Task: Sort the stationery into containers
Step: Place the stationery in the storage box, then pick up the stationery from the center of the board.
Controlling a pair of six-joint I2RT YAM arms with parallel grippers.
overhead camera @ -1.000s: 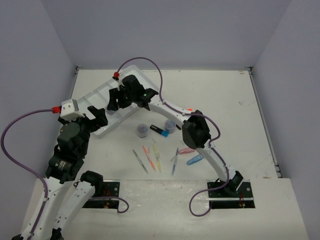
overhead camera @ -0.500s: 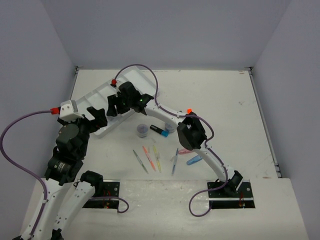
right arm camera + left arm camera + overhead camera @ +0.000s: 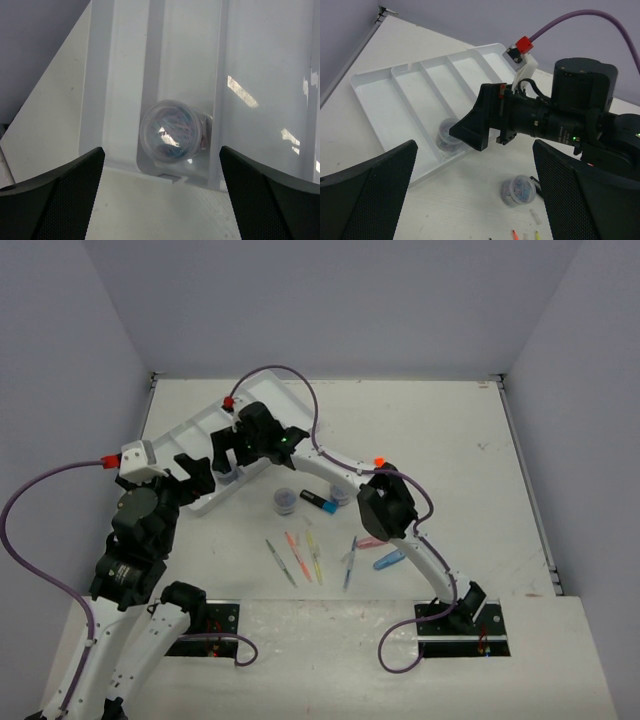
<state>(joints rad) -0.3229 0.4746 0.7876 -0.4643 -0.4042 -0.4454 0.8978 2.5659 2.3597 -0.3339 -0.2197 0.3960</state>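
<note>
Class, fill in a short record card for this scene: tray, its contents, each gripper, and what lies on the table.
Tray: white plastic tray with long compartments, far left of the table
In tray: one small clear round jar, at one end of a compartment
Right gripper: open, over that jar, not gripping it
Left gripper: open, holding nothing, near the tray's edge
On table: another clear jar, black highlighter with blue cap, thin pastel pens, blue oblong piece
</note>
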